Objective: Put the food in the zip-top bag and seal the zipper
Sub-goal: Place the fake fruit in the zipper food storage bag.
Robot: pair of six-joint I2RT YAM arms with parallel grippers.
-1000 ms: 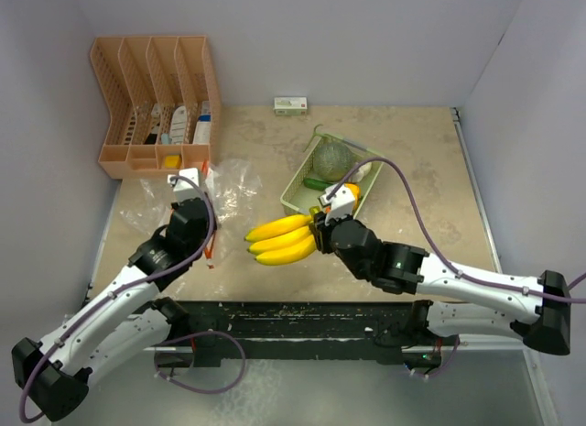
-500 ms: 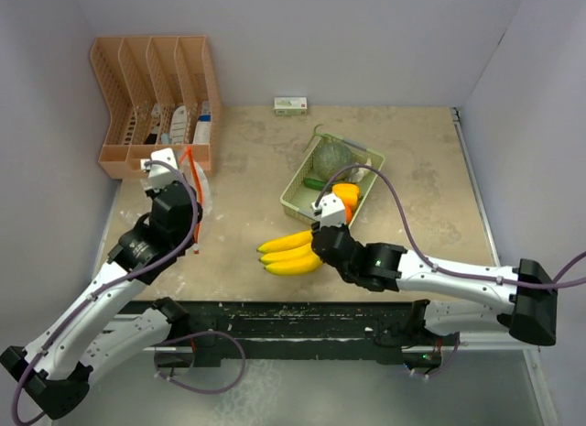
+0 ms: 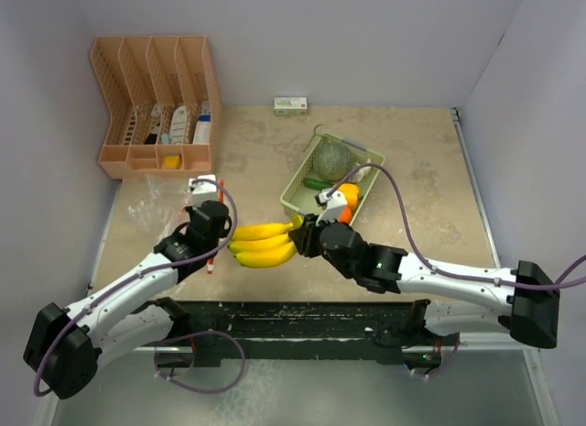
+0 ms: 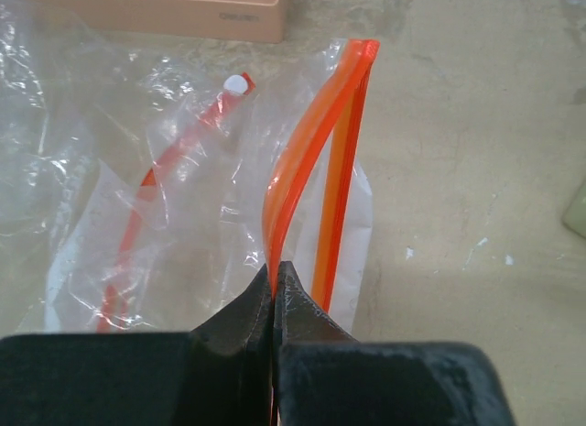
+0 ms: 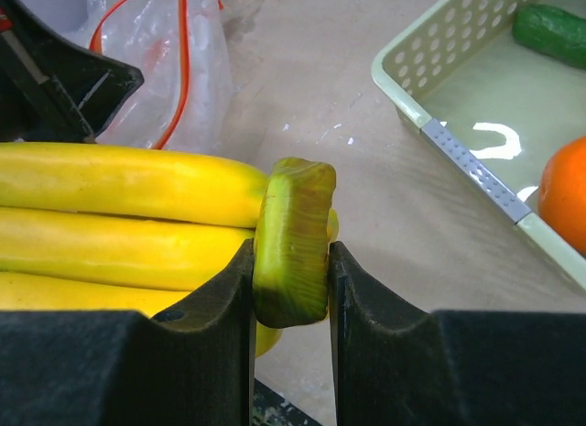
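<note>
Toward the left edge of the counter (image 3: 412, 169), the left gripper (image 4: 275, 281) is clenched on 1 lip of the clear plastic zip-top bag (image 4: 183, 197), by its orange zipper track (image 4: 307, 160). Near the middle of the counter, the yellow toy bunch of 3 bananas (image 3: 264, 244) is held by the right gripper (image 5: 291, 261), which grasps its green stem (image 5: 295, 202). The tips should probably enter first, low and level, with that lip lifted so the mouth gapes; otherwise they may push the film shut.

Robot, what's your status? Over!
Left end effector shut on orange zipper edge of clear zip-top bag. Right end effector shut on stem of yellow banana bunch, beside bag. Nothing blocking.
</note>
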